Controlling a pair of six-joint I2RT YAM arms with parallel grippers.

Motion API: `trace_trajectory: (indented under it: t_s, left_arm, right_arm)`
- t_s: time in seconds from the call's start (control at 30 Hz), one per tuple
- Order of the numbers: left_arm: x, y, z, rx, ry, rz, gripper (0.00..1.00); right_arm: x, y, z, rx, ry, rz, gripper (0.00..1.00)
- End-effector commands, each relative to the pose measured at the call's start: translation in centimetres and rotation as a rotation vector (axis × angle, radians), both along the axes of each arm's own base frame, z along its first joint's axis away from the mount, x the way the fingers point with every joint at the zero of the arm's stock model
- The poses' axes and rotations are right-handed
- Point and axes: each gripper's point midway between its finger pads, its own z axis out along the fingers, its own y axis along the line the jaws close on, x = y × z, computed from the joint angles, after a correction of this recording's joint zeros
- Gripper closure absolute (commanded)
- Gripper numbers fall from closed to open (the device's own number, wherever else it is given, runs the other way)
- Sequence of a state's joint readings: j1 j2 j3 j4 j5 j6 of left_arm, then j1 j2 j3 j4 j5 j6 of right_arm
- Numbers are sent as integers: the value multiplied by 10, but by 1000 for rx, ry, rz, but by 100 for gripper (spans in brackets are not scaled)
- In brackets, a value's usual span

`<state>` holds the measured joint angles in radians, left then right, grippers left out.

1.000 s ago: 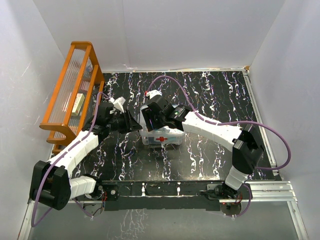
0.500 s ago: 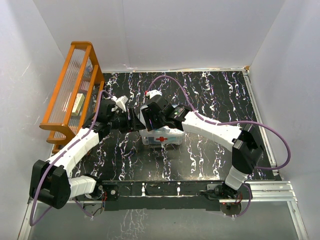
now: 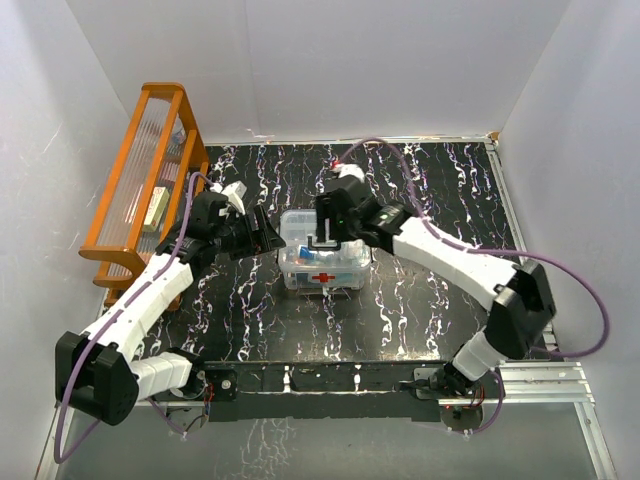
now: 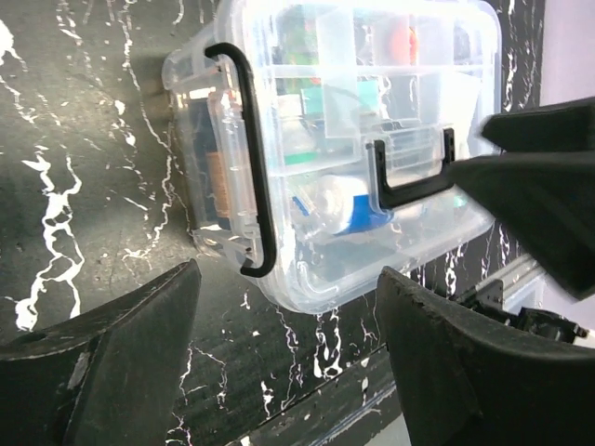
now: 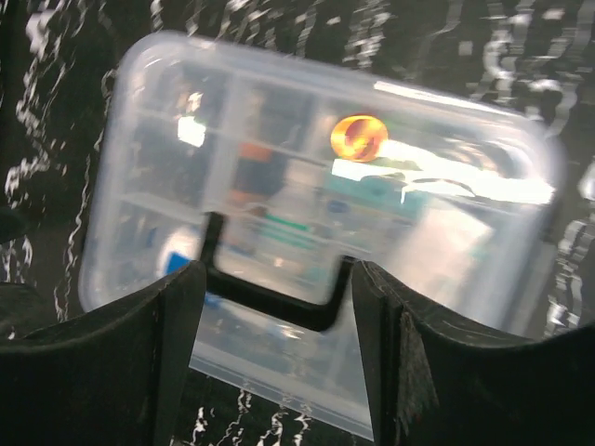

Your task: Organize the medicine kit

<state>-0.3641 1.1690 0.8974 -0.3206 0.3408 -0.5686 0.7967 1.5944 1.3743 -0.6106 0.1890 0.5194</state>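
The medicine kit (image 3: pixel 322 265) is a clear box with a red cross (image 3: pixel 322 278) on its front, standing at mid-table. Its clear lid lies on top with the dark handle (image 3: pixel 322 241) flat. Small packets show through the plastic (image 4: pixel 353 111). My left gripper (image 3: pixel 264 237) stands open just left of the box, whose near corner shows beyond its fingertips (image 4: pixel 288 279). My right gripper (image 3: pixel 334 226) hovers open over the back of the lid. In its blurred view the handle (image 5: pixel 270 293) lies between the open fingers (image 5: pixel 276 279), untouched.
An orange slatted rack (image 3: pixel 150 180) stands along the left wall with a small pale item (image 3: pixel 155 208) on it. White walls close in the table on three sides. A metal rail (image 3: pixel 350 375) runs along the near edge. A black latch bar (image 4: pixel 246 158) spans the box's left end.
The left gripper has opened beside the box. The right gripper has lifted off the box and still hangs over the lid and handle.
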Motion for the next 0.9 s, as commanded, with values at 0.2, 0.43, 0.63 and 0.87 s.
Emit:
trace_trajectory:
  t_s: [0.2, 0.43, 0.63, 0.87]
  left_arm:
    - [6, 12, 23, 34, -89, 54, 2]
    - [15, 0, 7, 19, -24, 30, 1]
    - [24, -15, -5, -19, 37, -4, 6]
    - [29, -20, -26, -2, 130, -11, 31]
  right_arm:
    - [13, -130, 32, 62, -141, -363, 31]
    - [-8, -126, -5, 153, 39, -216, 30]
    - [-16, -110, -20, 200, 112, -147, 41]
    - [-16, -100, -36, 209, 165, -103, 57]
